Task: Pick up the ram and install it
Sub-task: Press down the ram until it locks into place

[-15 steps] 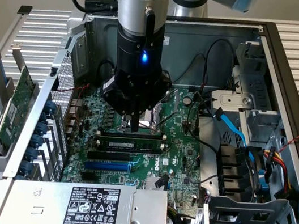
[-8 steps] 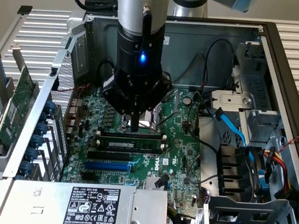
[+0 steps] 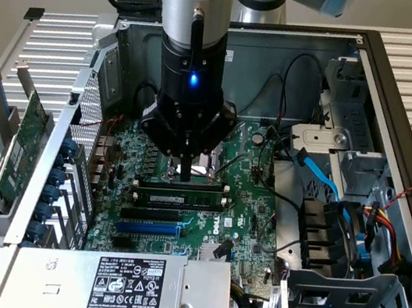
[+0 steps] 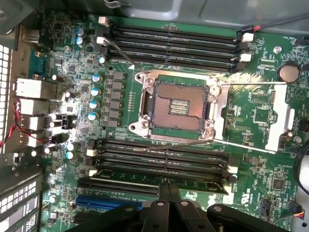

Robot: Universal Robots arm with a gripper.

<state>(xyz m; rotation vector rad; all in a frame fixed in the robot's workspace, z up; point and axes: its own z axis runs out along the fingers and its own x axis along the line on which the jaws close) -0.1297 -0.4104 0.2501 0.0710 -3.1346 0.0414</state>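
We're over the motherboard [image 3: 253, 201] inside the open case [image 3: 400, 131]. Gripper [image 3: 185, 171] points straight down with its fingers closed together, tips right at the ram [image 3: 179, 195]. It isn't gripping the stick; the closed tips sit on or just above the stick's top edge, and we can't tell which from the exterior view.

The ram lies along one of the slots [image 4: 159, 162] in the bank just beside the CPU socket [image 4: 176, 104], on the side toward the blue slot [image 3: 148, 227]. In the wrist view the gripper [image 4: 169, 186] hangs over that same bank, with the ram [image 4: 193, 182] running out past the fingers. The stick looks placed in its slot; whether it's fully seated we can't confirm.

Our read: this is the press-in step, using closed fingers as a pusher.

How to do it well:
- Keep the tool vertical and push straight down, with no side load on the stick.
- Tips stay centred on the stick's edge, not on the chips or neighbouring slots.
- The contact point looks about midway along the stick, but one end may still seat first. Press near each end or at the middle.
- White end clips [image 4: 233, 169] should snap in; that's our seating check.
- Mind the socket lever [image 4: 174, 145] close by.
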